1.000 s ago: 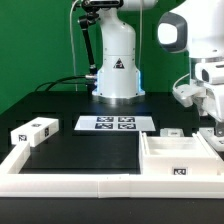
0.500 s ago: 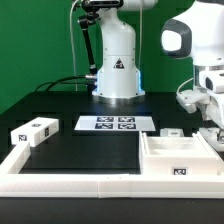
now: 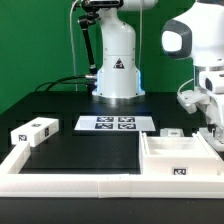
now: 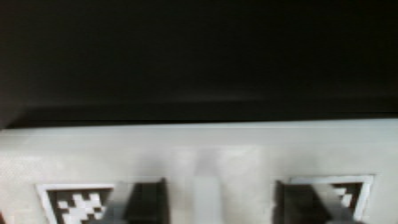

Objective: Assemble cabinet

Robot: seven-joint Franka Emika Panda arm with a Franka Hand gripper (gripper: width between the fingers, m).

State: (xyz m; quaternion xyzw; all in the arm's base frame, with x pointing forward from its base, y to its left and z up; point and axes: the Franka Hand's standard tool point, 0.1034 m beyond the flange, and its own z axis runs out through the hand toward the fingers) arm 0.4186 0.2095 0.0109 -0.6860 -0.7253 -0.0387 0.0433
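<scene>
The cabinet body (image 3: 178, 158) is a white open box with tags, at the exterior view's right on the black table. A separate white tagged block (image 3: 34, 130) lies at the exterior view's left. My gripper (image 3: 208, 128) is down at another white tagged piece, to the right of the cabinet body. In the wrist view the gripper (image 4: 224, 205) is partly open and closing, its two dark fingers (image 4: 146, 202) set apart over this white tagged piece. Nothing is seen held between them.
The marker board (image 3: 118, 123) lies flat in front of the robot's white base (image 3: 118, 70). Long white border rails (image 3: 70, 182) run along the table's front and left. A small white tagged piece (image 3: 170, 131) sits just behind the cabinet body.
The arm shifted slightly toward the exterior view's right between the earliest frame and now. The parts on the table have not moved.
</scene>
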